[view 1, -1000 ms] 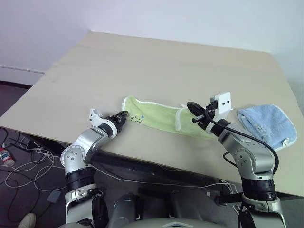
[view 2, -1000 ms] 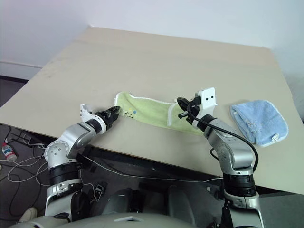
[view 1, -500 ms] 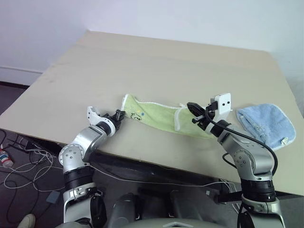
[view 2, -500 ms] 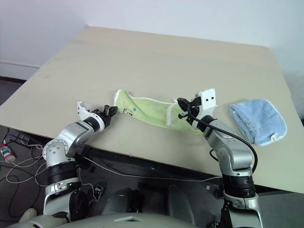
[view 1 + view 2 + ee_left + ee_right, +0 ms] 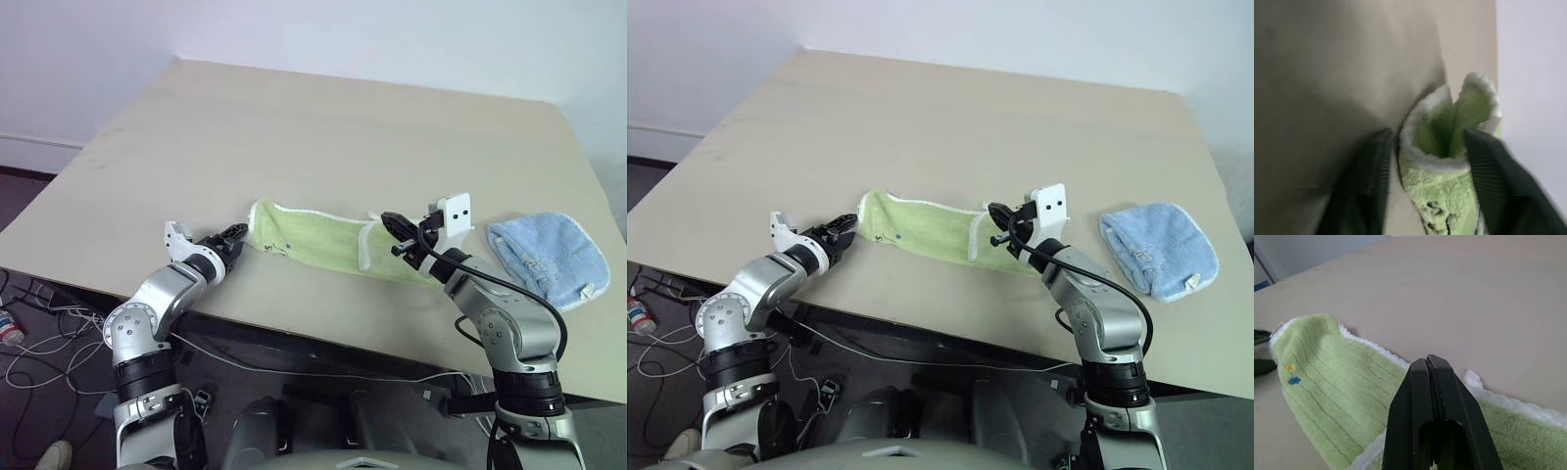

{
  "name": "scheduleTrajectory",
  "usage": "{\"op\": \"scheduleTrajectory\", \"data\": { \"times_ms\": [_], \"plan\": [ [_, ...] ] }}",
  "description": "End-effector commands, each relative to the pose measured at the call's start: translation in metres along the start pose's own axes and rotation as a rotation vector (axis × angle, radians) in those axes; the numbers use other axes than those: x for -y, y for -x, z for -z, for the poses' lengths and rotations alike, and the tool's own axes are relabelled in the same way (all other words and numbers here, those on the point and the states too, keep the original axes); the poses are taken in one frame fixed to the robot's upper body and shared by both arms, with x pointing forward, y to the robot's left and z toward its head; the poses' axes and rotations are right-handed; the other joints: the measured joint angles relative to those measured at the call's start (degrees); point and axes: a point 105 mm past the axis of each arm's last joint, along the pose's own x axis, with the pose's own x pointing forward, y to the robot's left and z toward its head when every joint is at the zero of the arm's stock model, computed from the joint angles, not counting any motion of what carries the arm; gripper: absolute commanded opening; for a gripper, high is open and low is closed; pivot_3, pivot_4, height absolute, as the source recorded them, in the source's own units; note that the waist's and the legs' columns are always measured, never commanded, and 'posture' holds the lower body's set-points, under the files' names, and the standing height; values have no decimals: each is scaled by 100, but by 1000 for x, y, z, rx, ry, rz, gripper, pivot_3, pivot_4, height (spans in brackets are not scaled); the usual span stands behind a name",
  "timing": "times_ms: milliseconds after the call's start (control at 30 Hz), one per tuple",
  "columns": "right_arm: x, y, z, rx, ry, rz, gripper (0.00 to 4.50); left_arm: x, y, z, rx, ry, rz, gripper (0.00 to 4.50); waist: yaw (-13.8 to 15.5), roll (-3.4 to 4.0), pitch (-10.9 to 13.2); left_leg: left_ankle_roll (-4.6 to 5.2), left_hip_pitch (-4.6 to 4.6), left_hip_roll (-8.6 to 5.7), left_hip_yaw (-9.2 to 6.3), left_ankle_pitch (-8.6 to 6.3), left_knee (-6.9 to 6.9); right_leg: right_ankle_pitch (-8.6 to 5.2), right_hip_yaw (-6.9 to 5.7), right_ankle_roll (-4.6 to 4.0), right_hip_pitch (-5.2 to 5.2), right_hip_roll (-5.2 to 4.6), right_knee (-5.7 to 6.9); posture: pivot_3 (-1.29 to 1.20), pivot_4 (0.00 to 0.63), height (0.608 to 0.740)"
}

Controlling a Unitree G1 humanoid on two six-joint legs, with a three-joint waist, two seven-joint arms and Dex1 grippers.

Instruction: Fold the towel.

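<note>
Towel, light yellow-green with white edging, lies stretched across the near part of the worktop, bunched into a long narrow strip. At its left end the left gripper has its fingers spread apart, one on each side of the rolled towel corner, without pinching it. At the right end the right gripper has its fingers pressed together over the cloth; whether any towel is caught between them cannot be told. A light blue towel lies apart to the right.
</note>
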Motion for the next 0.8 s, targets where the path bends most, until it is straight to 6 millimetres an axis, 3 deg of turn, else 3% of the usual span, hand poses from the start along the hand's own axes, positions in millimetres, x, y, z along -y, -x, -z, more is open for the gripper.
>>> {"op": "scheduleTrajectory", "data": {
  "times_ms": [33, 67, 100, 567, 667, 800],
  "plan": [
    [-4, -1, -10, 45, 13, -18, 0, 15, 5, 10, -40, -20, 39, 4018, 3, 0, 0, 0, 0, 0, 0, 0, 0, 0, 0, 0, 0, 0, 0, 0, 150, 722],
    [-4, -1, -10, 44, 12, -18, 0, 16, 5, 13, -51, -16, 41, 4387, 3, 0, 0, 0, 0, 0, 0, 0, 0, 0, 0, 0, 0, 0, 0, 0, 150, 722],
    [-4, -1, -9, 43, 12, -17, 0, 17, 6, 15, -57, -8, 45, 4481, 4, 0, 0, 0, -1, 0, 0, 0, 0, 0, 0, 0, 0, 0, -1, 0, 150, 722],
    [-5, 0, -8, 35, 12, -17, 0, -8, -13, 28, -112, 11, -108, 4481, 31, 7, -4, -3, 10, -7, 0, -2, 1, -1, -5, -2, 13, -10, -2, 0, 150, 722],
    [-5, 1, -7, 34, 13, -13, 0, -5, -15, 26, -93, 46, -95, 3879, 35, 9, -5, -14, 12, -9, 0, -8, 1, -1, -13, -2, 18, -19, -1, 0, 150, 722],
    [-5, 2, -7, 35, 13, -10, 0, 0, -17, 24, -84, 60, -72, 2454, 35, 9, -5, -14, 9, -9, 0, -8, 2, -1, -15, -2, 18, -21, -2, 0, 150, 722]
  ]
}}
